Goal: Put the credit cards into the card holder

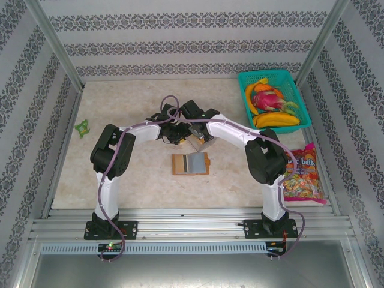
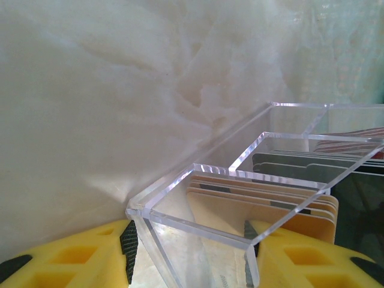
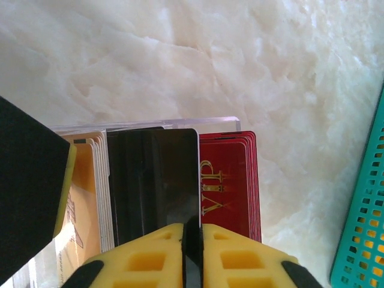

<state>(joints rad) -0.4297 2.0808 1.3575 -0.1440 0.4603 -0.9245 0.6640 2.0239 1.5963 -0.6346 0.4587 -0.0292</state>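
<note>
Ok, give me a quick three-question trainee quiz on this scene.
1. True or false: the right gripper pinches the black card.
2. The holder lies: A in the basket, B open on the table, C on the candy bag.
3. Fill in: the left gripper grips a clear ___.
Key: 1 true; 2 B; 3 box.

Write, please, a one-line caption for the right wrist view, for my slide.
Right end effector pinches a black card standing between tan cards and red cards in the clear box.
</note>
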